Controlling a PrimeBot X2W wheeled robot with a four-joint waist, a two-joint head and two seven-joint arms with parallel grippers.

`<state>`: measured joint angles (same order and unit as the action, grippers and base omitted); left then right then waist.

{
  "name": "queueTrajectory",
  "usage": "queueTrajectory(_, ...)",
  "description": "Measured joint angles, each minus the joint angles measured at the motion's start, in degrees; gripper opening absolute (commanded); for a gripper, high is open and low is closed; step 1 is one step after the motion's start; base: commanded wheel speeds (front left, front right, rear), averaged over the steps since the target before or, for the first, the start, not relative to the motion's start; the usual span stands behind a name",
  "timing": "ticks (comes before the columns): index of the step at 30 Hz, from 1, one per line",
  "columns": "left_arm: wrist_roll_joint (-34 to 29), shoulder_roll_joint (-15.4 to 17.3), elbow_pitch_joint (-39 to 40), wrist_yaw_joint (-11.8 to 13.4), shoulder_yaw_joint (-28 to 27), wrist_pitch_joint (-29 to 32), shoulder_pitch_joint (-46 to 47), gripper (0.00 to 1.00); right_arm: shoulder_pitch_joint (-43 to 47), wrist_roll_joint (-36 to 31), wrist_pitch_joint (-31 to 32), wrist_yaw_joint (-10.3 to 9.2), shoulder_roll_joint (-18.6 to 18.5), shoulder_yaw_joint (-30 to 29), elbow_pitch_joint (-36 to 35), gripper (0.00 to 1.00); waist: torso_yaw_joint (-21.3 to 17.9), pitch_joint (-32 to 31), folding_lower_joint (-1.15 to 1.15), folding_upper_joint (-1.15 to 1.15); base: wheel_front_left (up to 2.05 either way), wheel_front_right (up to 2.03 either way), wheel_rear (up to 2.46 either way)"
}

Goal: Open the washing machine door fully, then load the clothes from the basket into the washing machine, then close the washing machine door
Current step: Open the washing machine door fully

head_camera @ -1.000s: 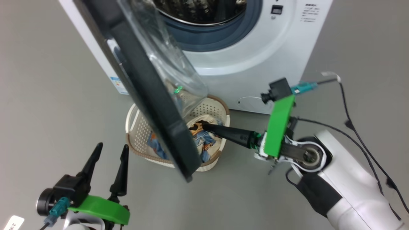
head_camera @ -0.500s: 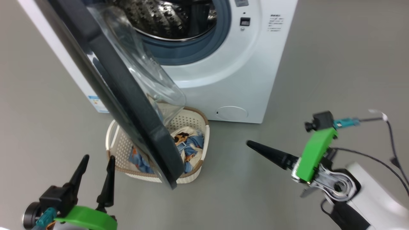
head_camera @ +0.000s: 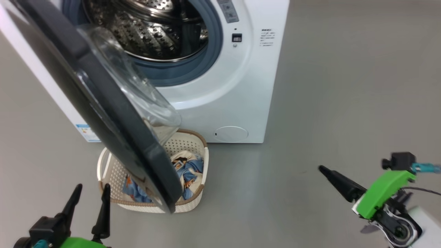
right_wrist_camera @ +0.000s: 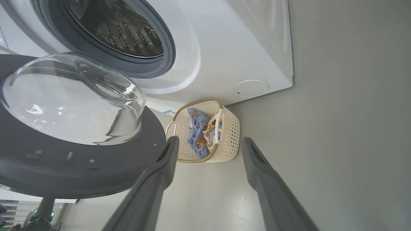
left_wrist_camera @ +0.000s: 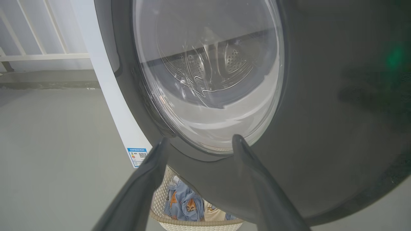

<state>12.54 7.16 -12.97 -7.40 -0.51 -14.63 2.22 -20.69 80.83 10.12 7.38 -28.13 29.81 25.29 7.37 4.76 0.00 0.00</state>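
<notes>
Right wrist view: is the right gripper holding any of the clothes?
No, the right gripper has its fingers apart, gripping nothing, and the clothes lie in the basket.

Washing machine door just beyond spread left end effector
</notes>
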Motion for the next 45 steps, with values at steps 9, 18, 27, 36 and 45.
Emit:
queueTrajectory(9,-0.01,-0.4,0.18,0.0,-1.07,0.0,-0.24,1.0,0.97,-6.44,-13.0,0.01,-2.04,5.25,3.58,1.0,-1.24,-0.76,0.0,0.0,0.0,0.0,0.0)
queueTrajectory(18,-0.03,-0.48,0.15,0.0,-1.27,0.0,-0.92,1.0,0.94,-13.21,-24.19,0.01,-2.66,8.35,7.47,1.0,-1.27,-1.11,0.0,0.0,0.0,0.0,0.0)
queueTrajectory(27,-0.2,-0.66,0.15,0.0,-1.72,0.0,-1.09,1.0,5.98,-32.72,-24.41,0.01,2.74,-11.16,2.21,1.0,-1.28,-0.95,0.0,0.0,0.0,0.0,0.0)
queueTrajectory(36,-0.23,-0.66,0.19,0.0,-1.57,0.0,-1.09,1.0,13.73,-46.47,-24.42,0.01,9.9,-24.58,-6.72,1.0,-0.99,-1.12,0.0,0.0,0.0,0.0,0.0)
queueTrajectory(45,-1.23,-0.59,0.4,0.0,-1.49,0.0,-1.07,1.0,16.9,-50.23,-24.43,0.01,12.29,-27.2,-8.64,1.0,-0.78,-0.77,0.0,0.0,0.0,0.0,0.0)
